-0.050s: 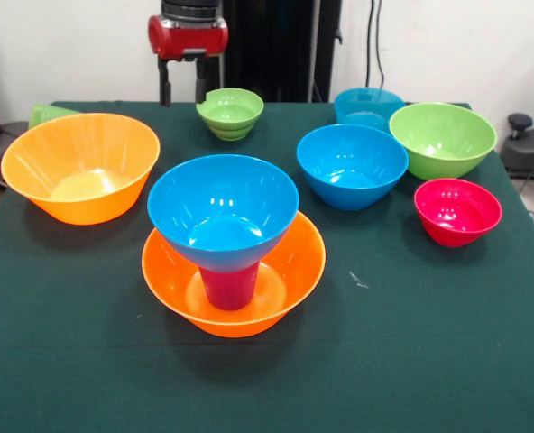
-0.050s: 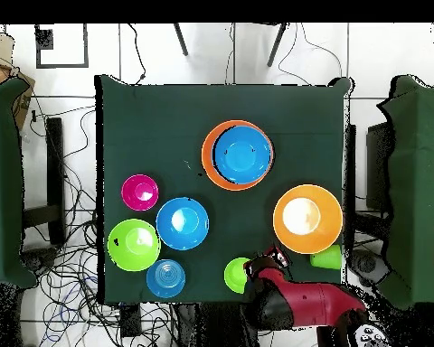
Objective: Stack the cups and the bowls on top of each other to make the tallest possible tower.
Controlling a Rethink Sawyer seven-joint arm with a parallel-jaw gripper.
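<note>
Hand (image 1: 182,93) fingers apart, empty, above table.

Orange bowls: two, one free-standing (image 1: 79,167) and one at the tower's base (image 1: 234,271). Blue bowls: two of medium size, one atop the tower (image 1: 223,206), one on the table (image 1: 352,165). Teal-blue bowl (image 1: 368,107): one. Lime green bowls: two, one large (image 1: 442,138), one small (image 1: 230,112). Red-pink bowl (image 1: 457,211): one. Cups: two, one purple-magenta (image 1: 229,287) and one light green (image 1: 49,114). Total: eight bowls, two cups.
</note>
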